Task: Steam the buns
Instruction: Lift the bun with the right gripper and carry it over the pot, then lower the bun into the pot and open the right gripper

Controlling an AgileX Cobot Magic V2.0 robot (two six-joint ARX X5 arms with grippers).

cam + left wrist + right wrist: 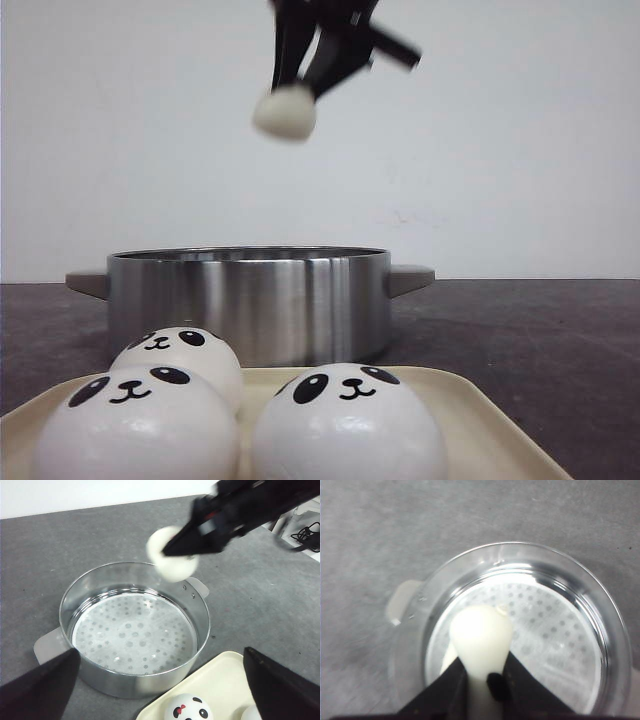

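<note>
While it hangs above the steamer pot [250, 300], the right gripper [292, 100] pinches a bun [285, 112] between its fingertips

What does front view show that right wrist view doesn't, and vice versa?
Front only: three panda-faced buns on a cream tray, the steamer pot's outer wall, and how high the right tool carries its bun above the rim.
Right wrist only: the pot's perforated floor, with no bun on it.
Both: the right tool shut on one bun, over the pot.
</note>
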